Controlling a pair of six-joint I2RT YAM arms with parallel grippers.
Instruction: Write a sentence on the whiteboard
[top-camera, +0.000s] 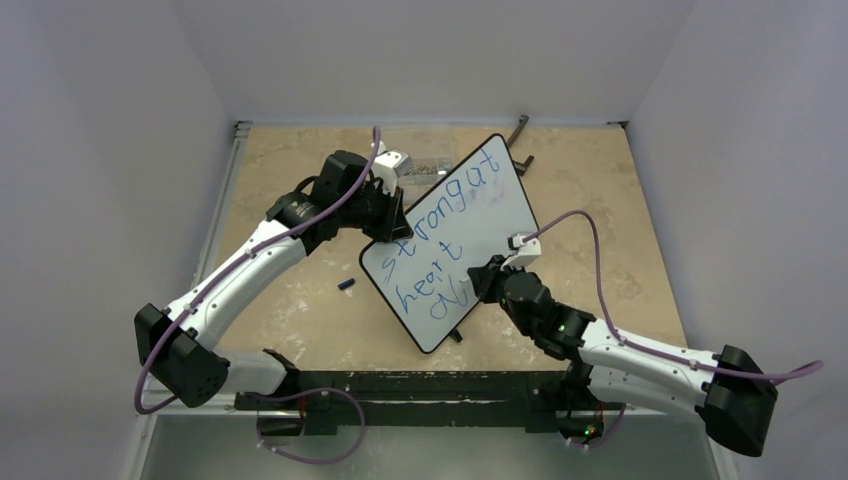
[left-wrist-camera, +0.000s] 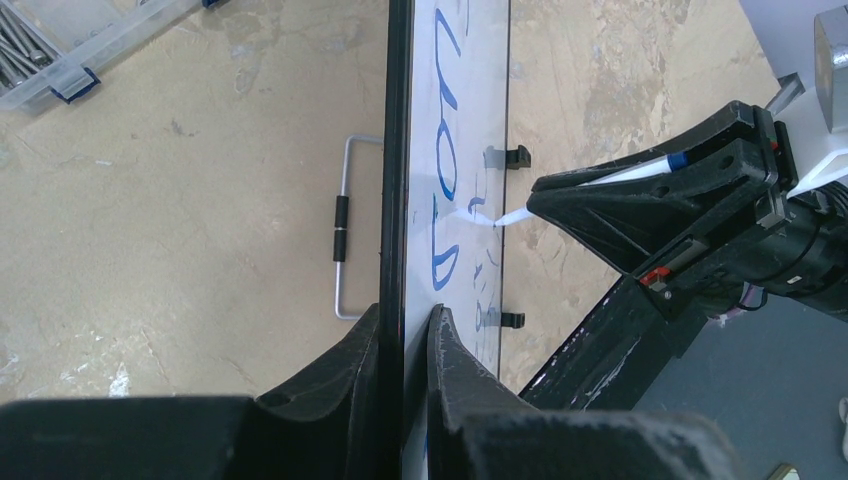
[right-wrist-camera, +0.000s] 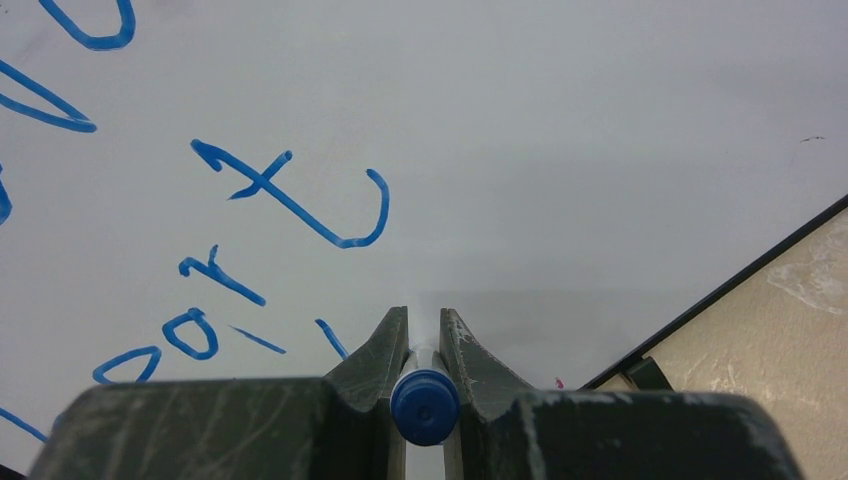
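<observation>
Your whiteboard (top-camera: 508, 205) sits at the middle of the table (top-camera: 300, 320) in the overhead view, turned so its long axis runs from about 1 o'clock down to 7 o'clock. Your left gripper (left-wrist-camera: 405, 312) is clamped on the board's black-framed edge at roughly 9 o'clock, one finger on each face; from that wrist you see the board almost edge-on. Your right gripper (right-wrist-camera: 423, 315) comes in from about 4 o'clock and is closed tight on a blue marker (right-wrist-camera: 425, 405), whose butt end shows between the fingers. In the left wrist view the marker's tip touches the white surface and meets its own reflection there. The sentence (right-wrist-camera: 258, 183) is in blue handwriting. One row reads "strong at" toward the 11 o'clock side of the board, a second row reads "heart" below it, and a few loose strokes sit next to the marker tip near the 5 o'clock end. Two small black clips stand on the long edge at the right gripper's side. A small dark blue piece (top-camera: 345, 285) lies on the table at about 8 o'clock from the board, apart from it. A clear box of metal screws (top-camera: 425, 167) rests at about 11 o'clock, just behind the left gripper.
</observation>
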